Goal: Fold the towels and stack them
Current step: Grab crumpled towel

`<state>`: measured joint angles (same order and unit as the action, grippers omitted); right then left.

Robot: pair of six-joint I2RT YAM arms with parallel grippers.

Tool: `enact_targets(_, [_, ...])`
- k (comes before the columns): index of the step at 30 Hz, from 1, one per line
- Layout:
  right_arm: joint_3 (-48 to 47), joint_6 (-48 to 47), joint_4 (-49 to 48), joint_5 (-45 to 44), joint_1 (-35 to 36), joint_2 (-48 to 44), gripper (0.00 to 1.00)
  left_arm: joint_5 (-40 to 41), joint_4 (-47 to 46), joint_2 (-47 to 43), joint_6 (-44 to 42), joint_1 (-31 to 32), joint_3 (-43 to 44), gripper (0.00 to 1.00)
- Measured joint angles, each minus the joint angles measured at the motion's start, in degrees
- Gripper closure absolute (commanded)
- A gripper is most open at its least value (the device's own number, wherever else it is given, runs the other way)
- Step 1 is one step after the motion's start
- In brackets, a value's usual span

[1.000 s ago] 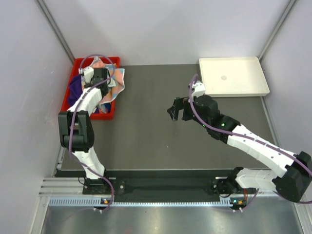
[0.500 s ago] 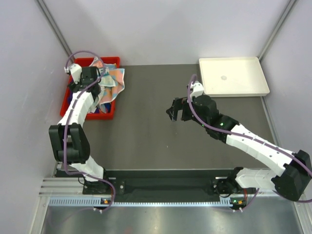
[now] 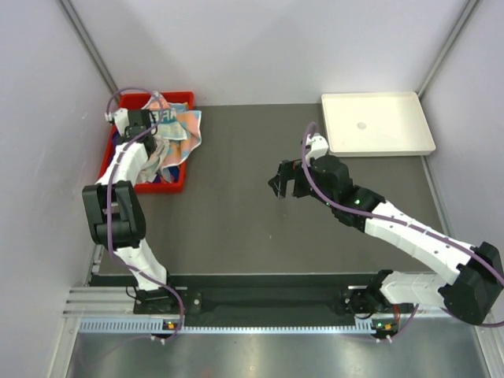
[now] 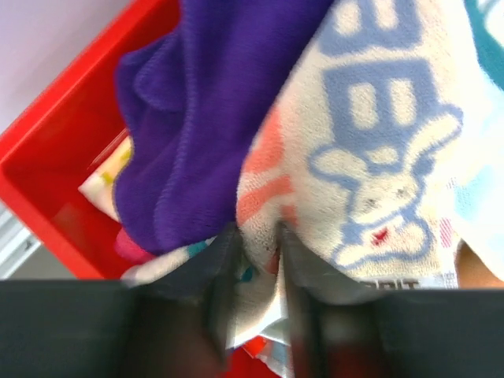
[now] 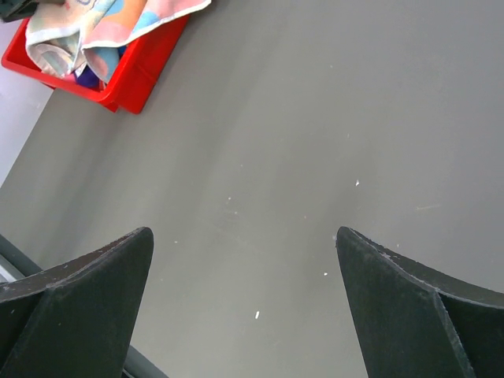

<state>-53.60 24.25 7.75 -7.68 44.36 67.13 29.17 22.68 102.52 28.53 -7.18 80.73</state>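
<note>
Towels (image 3: pixel 185 130) soft, light, floppy, bunched in red bin (image 3: pixel 168 187), ten o'clock. Left gripper (image 4: pixel 256 230) nearly closed, pinching lettered towel (image 4: pixel 378 118) fold; corner likely better. Right gripper (image 5: pixel 242 233) wide open, empty.

**Left wrist view.** The left gripper (image 4: pixel 256 236) fingers (image 4: pixel 223 287) are dark and out of focus. Cloth of the lettered towel (image 4: pixel 378 142) lies between them; whether it is clamped cannot be told. That towel runs off the top and right edges. The purple towel (image 4: pixel 197 118) is cut by the top edge and covers all but a corner of a pale towel (image 4: pixel 102 177). The red bin (image 4: pixel 55 157) is cut off at the left.

**Top view.** The left arm (image 3: pixel 130 161) hides its own fingers and much of the bin's contents. A mark (image 3: pixel 361 124) in the white tray (image 3: pixel 378 148) is too small to identify.

**Right wrist view.** The right gripper (image 5: pixel 242 232) fingers (image 5: pixel 79 291) run off the bottom edge. The bin is clipped by the top left corner.
</note>
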Motion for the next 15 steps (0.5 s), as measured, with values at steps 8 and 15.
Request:
enact_targets(8, [0.0,0.0,-0.02,0.02,0.0,0.0,0.0,-6.38,-0.04,-1.68,-0.17,0.04,0.0,1.0])
enact_targets(15, [-0.26,-0.15,0.17,-0.26,0.0,0.07,0.0,-12.52,2.05,-5.77,-2.29,4.26,3.17,1.0])
